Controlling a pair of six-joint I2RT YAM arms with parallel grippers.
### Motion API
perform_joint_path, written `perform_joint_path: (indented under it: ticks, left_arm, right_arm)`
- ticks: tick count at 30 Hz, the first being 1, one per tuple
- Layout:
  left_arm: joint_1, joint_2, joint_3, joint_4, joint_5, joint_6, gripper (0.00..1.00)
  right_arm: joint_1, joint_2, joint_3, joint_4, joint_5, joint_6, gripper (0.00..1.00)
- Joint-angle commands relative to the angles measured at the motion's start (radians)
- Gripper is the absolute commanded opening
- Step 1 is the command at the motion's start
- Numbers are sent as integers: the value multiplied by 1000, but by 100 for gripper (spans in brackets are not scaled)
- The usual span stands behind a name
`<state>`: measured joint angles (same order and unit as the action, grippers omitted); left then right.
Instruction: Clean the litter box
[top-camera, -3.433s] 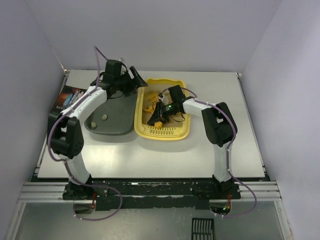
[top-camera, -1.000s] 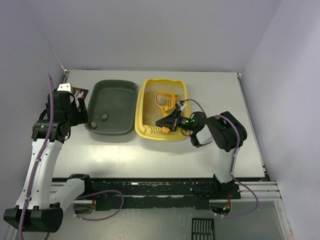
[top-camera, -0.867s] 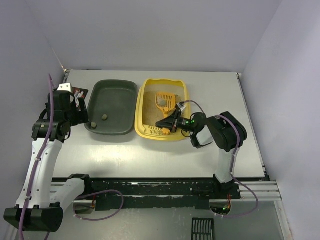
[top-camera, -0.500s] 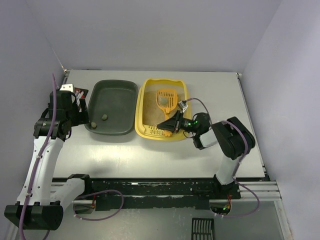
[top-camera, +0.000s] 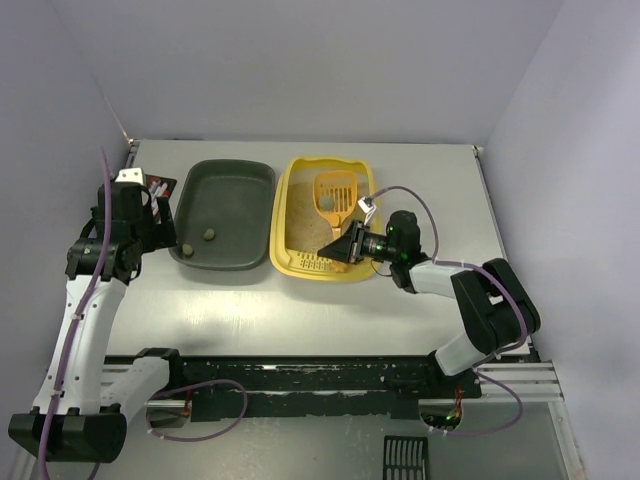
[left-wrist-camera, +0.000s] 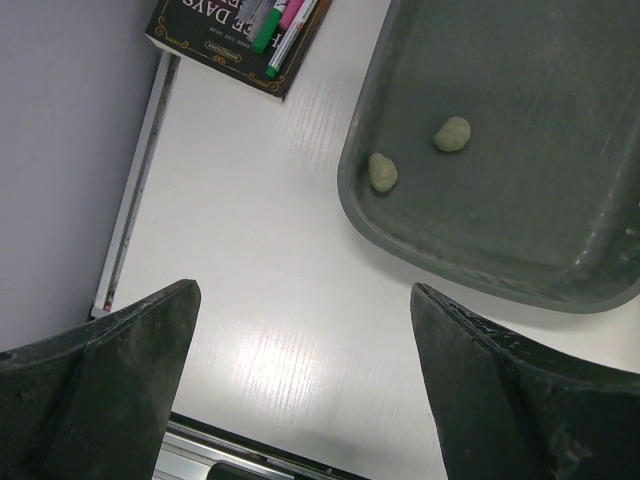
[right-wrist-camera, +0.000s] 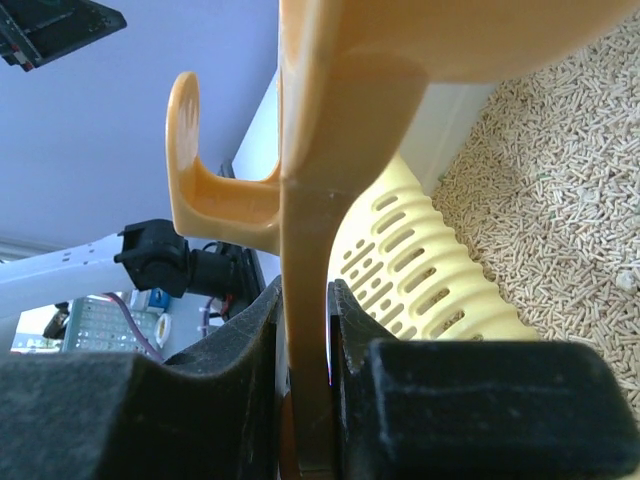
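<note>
A white table (top-camera: 300, 310) carries two trays side by side, close together. The yellow litter box (top-camera: 300, 266) sits at the middle of the table with its slotted ledge towards the arms and beige litter (right-wrist-camera: 560, 220) filling its floor. The dark tray (top-camera: 225, 262) lies just to its left.

The right claw (top-camera: 340, 249) reaches in over the ledge end of the box and is clamped tight on the handle of the orange-yellow scoop (top-camera: 335, 190). The scoop's slotted head lies further in, over the litter near the far end. The left claw (left-wrist-camera: 302, 300) hangs over bare table beside the dark tray, its jaws spread wide with nothing between them.

Two pale clumps (left-wrist-camera: 383, 172) (left-wrist-camera: 452, 134) rest in the dark tray near its left wall. A book (left-wrist-camera: 225, 45) with pens on it lies at the table's left edge.

The step in hand looks like sifting, with part of the waste already moved across. The scoop holds a round pale clump. The next move calls for drawing the head through the litter and lifting it level so the litter drains. The scoop then has to travel over the box's left wall and tip into the dark tray.
</note>
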<state>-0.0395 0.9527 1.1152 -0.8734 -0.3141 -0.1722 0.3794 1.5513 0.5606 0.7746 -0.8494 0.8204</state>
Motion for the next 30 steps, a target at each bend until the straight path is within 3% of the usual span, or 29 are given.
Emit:
perform_joint_path:
  ticks: [1,5,10,11,24,28,30]
  left_arm:
    - [12,-23,1,4,-28,-8,98]
    - [13,-25,1,4,-30,-9,98]
    - [12,-16,1,4,-38,-12,98]
    - [12,-14,1,2,-46,-13,98]
    - [17,-20,0,3,-49,-17,98]
    - [19,-23,0,3,-49,-16,98]
    - [20,-25,-1,4,-48,-16,98]
  right_arm:
    - [-2,-9,-23,55,2,21,0]
    - [-4,75,-36,321,-79,285,0]
    - [-2,294,-38,1015,-101,917,0]
    - [0,324,-24,1045,-102,986,0]
    - [30,262,-46,984,-82,971,0]
    - [30,178,-69,742,-70,829,0]
    - [30,82,-52,453,-57,632,0]
